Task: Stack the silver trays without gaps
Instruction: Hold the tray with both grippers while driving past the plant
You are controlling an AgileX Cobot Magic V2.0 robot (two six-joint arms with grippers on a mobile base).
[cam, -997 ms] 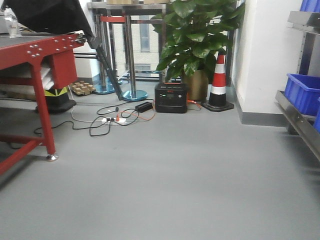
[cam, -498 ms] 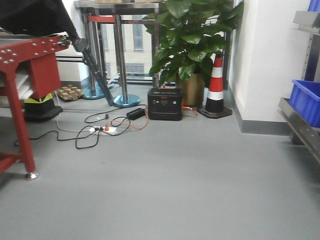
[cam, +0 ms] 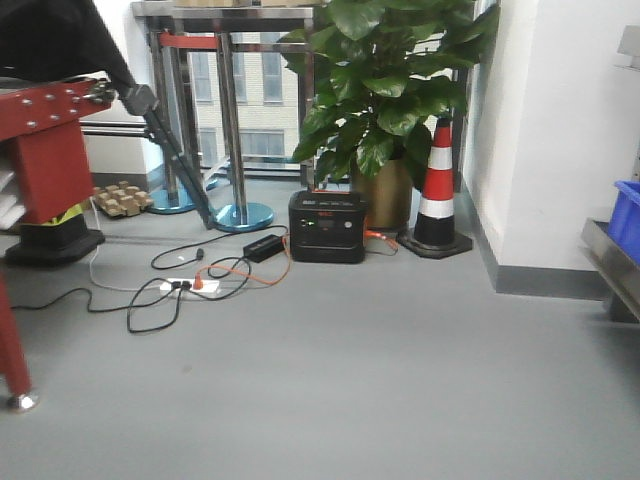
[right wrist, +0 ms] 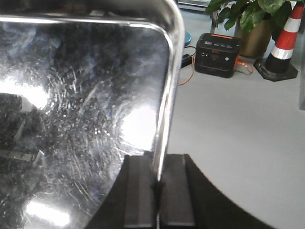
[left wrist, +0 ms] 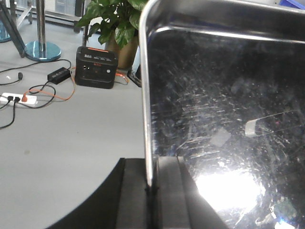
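A silver tray (left wrist: 224,119), scratched and shiny, fills the right of the left wrist view, held above the grey floor. My left gripper (left wrist: 151,183) is shut on its rolled left rim, one finger on each side of the edge. In the right wrist view the tray (right wrist: 81,105) fills the left side. My right gripper (right wrist: 158,183) is shut on its right rim in the same way. Only this one tray shows. Neither the tray nor the grippers appear in the front view.
Ahead stand a potted plant (cam: 385,90), a black power station (cam: 327,227), a striped cone (cam: 435,190) and loose cables (cam: 190,285) on the floor. A red table (cam: 40,140) is at the left. A blue bin (cam: 628,220) on a steel shelf (cam: 612,262) is at the right.
The front view has closed in on the plant and power station. The red table has slid towards the left edge and the blue bin towards the right edge.
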